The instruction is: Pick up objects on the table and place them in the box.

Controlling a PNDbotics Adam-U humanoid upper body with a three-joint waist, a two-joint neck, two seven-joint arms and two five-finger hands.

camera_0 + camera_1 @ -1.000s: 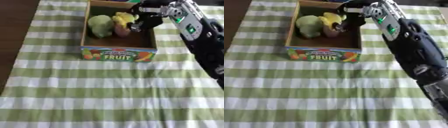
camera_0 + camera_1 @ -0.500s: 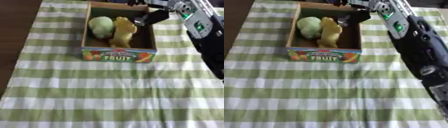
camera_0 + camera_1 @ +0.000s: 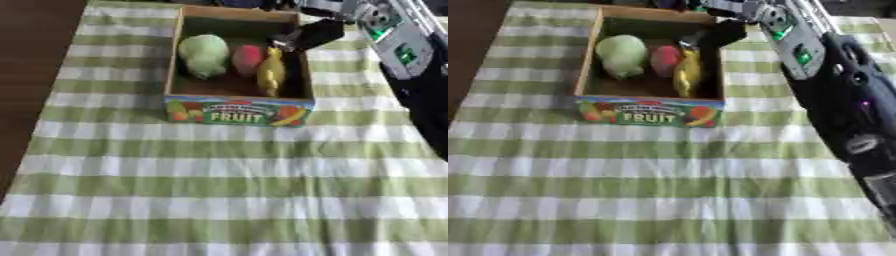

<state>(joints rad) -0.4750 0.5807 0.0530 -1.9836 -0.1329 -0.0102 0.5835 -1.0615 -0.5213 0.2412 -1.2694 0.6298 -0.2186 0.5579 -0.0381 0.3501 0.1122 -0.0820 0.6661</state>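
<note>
Looking down from the robot's head, you see a table covered by a green and white checked cloth [image 3: 219, 190], with dark bare wood along the left edge. A cardboard box [image 3: 238, 111] sits toward the far middle of the cloth, its front panel printed with fruit pictures and the word FRUIT. Three things lie inside it: a pale green pear-shaped fruit [image 3: 203, 54] on the left, a red rounded fruit [image 3: 248, 58] in the middle, and a yellow banana-like fruit [image 3: 270, 75] lying lengthwise a little short of the right wall, just beside the red one. Your right arm [image 3: 833, 95] comes in from the right side, black with a silver forearm panel and small green lights, and stretches to the box's far right corner. Your right hand [image 3: 308, 36] hangs over that corner, right above the top end of the yellow fruit; it is dark and blurred, so you cannot tell whether its fingers are spread or curled, or whether they touch the fruit. Your left hand does not show in either view
</note>
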